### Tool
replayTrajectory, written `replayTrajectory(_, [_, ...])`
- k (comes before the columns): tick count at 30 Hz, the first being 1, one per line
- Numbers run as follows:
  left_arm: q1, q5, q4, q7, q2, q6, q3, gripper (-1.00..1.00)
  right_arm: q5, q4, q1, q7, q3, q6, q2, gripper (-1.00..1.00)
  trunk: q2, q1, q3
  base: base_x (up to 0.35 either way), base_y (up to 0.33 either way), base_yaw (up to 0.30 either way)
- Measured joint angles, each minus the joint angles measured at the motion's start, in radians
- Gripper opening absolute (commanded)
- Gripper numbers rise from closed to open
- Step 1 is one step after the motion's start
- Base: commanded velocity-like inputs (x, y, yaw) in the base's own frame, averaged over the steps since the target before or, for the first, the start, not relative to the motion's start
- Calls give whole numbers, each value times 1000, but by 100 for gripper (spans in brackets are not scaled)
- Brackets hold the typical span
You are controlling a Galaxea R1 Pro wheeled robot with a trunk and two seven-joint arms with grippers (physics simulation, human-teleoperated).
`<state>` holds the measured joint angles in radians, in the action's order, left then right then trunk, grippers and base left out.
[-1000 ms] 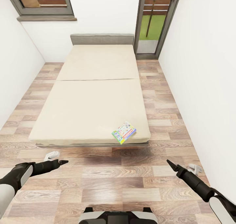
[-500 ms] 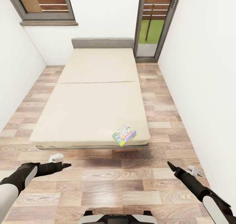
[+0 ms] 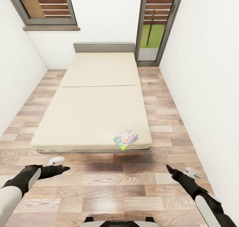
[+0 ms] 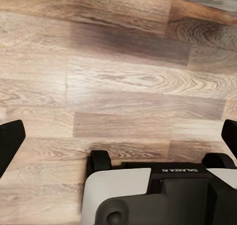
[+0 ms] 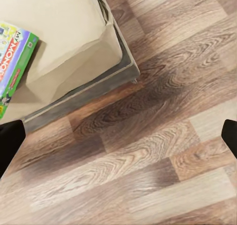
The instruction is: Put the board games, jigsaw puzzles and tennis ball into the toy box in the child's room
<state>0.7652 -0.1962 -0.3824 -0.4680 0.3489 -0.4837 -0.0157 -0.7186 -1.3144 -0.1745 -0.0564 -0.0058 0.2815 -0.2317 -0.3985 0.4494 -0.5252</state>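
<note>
Narrow white-walled child's room (image 3: 205, 70), wood plank floor (image 3: 109, 187), a dark-framed window and glass door on far wall. Low bed (image 3: 93, 114) along the middle, beige mattress, grey headboard (image 3: 104, 47) at far end, grey frame corner seen close in right wrist view (image 5: 89, 87). One board game (image 3: 125, 138) with green edge and red Monopoly lettering, flat on mattress near bed's front right corner, just inside front edge; also at (image 5: 12, 62). Robot base (image 4: 163, 195) over floor planks in left wrist view. Left pincer (image 3: 61, 169) high over floor, short of bed's front left corner, empty; fingertips (image 4: 10, 141) spread wide apart. Right pincer (image 3: 171, 171) over floor, short of bed's front right corner, empty; fingertips (image 5: 11, 141) spread wide. Both pincers well apart from board game.
</note>
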Motion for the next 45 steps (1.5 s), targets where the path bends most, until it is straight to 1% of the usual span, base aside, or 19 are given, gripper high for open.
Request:
replayTrajectory(2, [0, 0, 0, 4, -1, 0, 0, 100, 7, 2, -7, -18, 0, 6, 12, 100, 0, 0, 3, 0, 0, 0])
replayTrajectory(6, [0, -1, 0, 7, -1, 0, 0, 100, 32, 3, -14, -64, 1, 35, 21, 100, 0, 0, 10, 0, 0, 0])
replayTrajectory(7, [0, -1, 0, 8, -1, 0, 0, 100, 49, 4, -19, -84, 1, 50, 25, 100, 0, 0, 12, 0, 0, 0])
replayTrajectory(11, [0, -1, 0, 9, -1, 0, 0, 100, 94, 4, -32, -120, 5, 78, 43, 100, 0, 0, 18, 0, 0, 0])
replayTrajectory(12, [0, -1, 0, 9, -1, 0, -1, 100, 117, 4, -40, -133, 10, 92, 56, 100, 0, 0, 20, 0, 0, 0])
replayTrajectory(16, [0, -1, 0, 9, -1, 0, -1, 100, 171, 3, -56, -153, 17, 124, 92, 100, 0, 0, 27, 0, 0, 0])
replayTrajectory(17, [0, -1, 0, 9, -1, 0, -1, 100, 200, 2, -63, -159, 19, 143, 109, 100, 0, 0, 28, 0, 0, 0])
replayTrajectory(21, [0, -2, 0, 5, 0, 0, -1, 100, 268, -2, -73, -168, 21, 201, 147, 100, 0, 0, 35, 0, 0, 0])
replayTrajectory(22, [0, -2, 0, 4, 0, 0, -1, 100, 273, -2, -73, -169, 21, 208, 151, 100, 0, 0, 37, 0, 0, 0])
replayTrajectory(25, [0, -3, -1, 1, 1, 2, -3, 100, 282, -3, -76, -169, 18, 224, 155, 100, 0, 0, 42, 0, 0, 0])
replayTrajectory(27, [0, -3, -1, -1, 2, 2, -3, 100, 284, -3, -77, -170, 16, 228, 154, 100, 0, 0, 45, 0, 0, 0])
replayTrajectory(31, [0, -4, -2, -25, 10, 3, -1, 100, 285, -11, -78, -167, 6, 245, 148, 100, 0, 0, 51, 0, 0, 0])
replayTrajectory(36, [0, -3, -3, -123, 30, 3, -1, 100, 280, -35, -78, -162, -31, 292, 146, 100, 0, 0, 60, 0, 0, 0])
replayTrajectory(37, [0, -3, -3, -163, 39, 3, -1, 100, 274, -42, -77, -158, -46, 307, 145, 100, 0, 0, 61, 0, 0, 0])
replayTrajectory(40, [0, -2, -3, -219, 53, 3, -2, 100, 258, -49, -77, -135, -66, 323, 143, 100, 0, 0, 66, 0, 0, 0])
replayTrajectory(41, [0, -2, -3, -249, 61, 3, -3, 100, 244, -51, -77, -108, -76, 329, 142, 100, 0, 0, 68, 0, 0, 0])
replayTrajectory(43, [0, -2, -4, -274, 69, 3, -3, 100, 230, -53, -77, -69, -86, 334, 141, 100, 0, 0, 71, 0, 0, 0])
replayTrajectory(44, [0, -2, -3, -295, 75, 3, -4, 100, 220, -53, -77, -25, -95, 336, 138, 100, 0, 0, 73, 0, 0, 0])
replayTrajectory(45, [0, -3, -3, -304, 77, 3, -4, 100, 215, -53, -77, -2, -100, 337, 135, 100, 0, 0, 75, 0, 0, 0])
